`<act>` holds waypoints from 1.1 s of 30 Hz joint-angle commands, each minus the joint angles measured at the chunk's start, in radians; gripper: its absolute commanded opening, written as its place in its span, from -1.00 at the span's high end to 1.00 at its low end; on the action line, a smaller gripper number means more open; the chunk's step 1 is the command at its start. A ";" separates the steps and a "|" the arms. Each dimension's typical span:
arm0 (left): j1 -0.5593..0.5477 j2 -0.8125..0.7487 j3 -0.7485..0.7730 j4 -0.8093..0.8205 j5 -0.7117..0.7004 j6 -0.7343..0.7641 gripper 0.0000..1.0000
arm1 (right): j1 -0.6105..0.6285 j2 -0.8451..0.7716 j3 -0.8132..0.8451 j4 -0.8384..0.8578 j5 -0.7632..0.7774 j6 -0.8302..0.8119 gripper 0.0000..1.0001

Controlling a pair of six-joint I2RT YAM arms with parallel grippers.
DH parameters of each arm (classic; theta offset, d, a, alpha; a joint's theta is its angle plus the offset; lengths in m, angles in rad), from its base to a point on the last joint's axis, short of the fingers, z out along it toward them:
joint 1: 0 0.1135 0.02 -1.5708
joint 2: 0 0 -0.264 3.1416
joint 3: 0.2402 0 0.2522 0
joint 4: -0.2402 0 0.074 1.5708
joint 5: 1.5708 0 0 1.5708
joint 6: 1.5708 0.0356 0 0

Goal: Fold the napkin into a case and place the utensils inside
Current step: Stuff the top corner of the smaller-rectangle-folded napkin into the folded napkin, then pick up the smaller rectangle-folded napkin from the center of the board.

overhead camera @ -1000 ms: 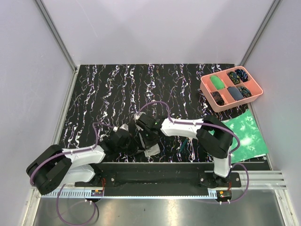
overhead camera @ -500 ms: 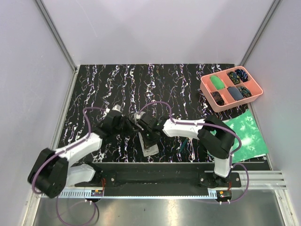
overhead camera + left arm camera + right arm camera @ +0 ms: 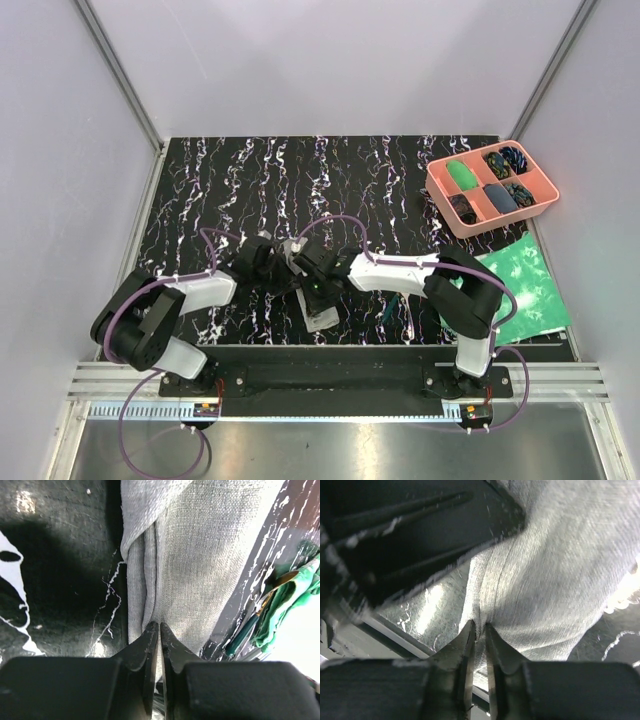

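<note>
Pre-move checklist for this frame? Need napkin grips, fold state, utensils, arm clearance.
1. Left hand gripping the napkin: ok, tips closed on a fold.
2. Right hand gripping: cannot tell, narrow gap at the tips over the cloth.
3. Fold finished: cannot tell, long folded strip, no pocket opening visible.
4. Utensils reachable outside the cloth: ok, beside its edge, not inside.
5. Hands clear of each other: not ok, nearly touching in the top view.

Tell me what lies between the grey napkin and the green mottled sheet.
The utensils lie there on the black mat, a teal handle nearest the napkin, a brownish one toward the green sheet. The left wrist view shows it best.
</note>
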 commanded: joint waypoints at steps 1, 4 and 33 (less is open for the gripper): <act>0.006 0.031 -0.006 0.062 -0.012 0.038 0.79 | -0.011 -0.084 0.033 -0.075 0.055 -0.014 0.46; 0.006 0.037 -0.006 0.062 -0.016 0.050 0.81 | -0.011 -0.117 0.057 -0.110 0.071 -0.020 0.28; 0.043 0.060 -0.088 0.230 0.091 -0.091 0.81 | 0.110 0.005 0.068 -0.058 0.313 0.004 -0.21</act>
